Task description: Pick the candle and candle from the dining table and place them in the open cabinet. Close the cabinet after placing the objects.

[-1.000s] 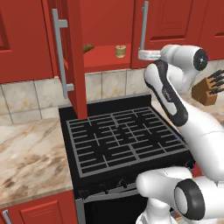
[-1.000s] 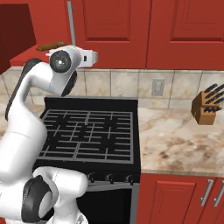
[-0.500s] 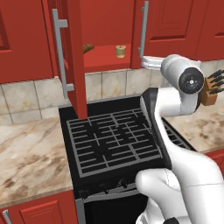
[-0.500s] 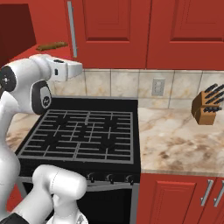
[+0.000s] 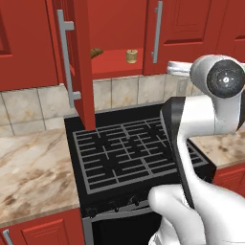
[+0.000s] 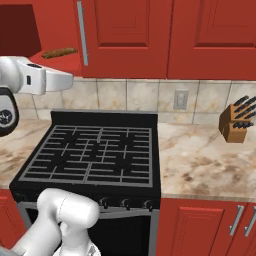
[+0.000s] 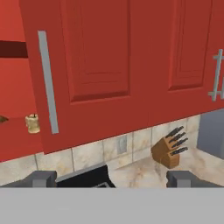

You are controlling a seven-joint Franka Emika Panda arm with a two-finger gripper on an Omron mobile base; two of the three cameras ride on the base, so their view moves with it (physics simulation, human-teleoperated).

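Cabinet [image 5: 115, 28] open, left door [image 5: 83, 62] swung out edge-on over the stove [image 5: 129, 158], its bar handle [image 5: 67, 60] facing left. Golden-tan candle [image 5: 132, 56] sits on the red shelf [image 5: 112, 67] near the front edge, just left of the shut right door [image 5: 158, 33]. Brown elongated lump [image 5: 96, 52] at the shelf's left end, partly behind the open door; shows too in right base view [image 6: 59, 52]. In hand view candle [image 7: 32, 123] sits at the shelf edge just left of the door handle [image 7: 47, 83]. Gripper [image 7: 111, 178] fingertips [image 7: 41, 178] wide apart, released, nothing between. Knife block [image 7: 169, 148] on the counter [image 7: 144, 168] at right, well apart. Stove top bare, open room above it
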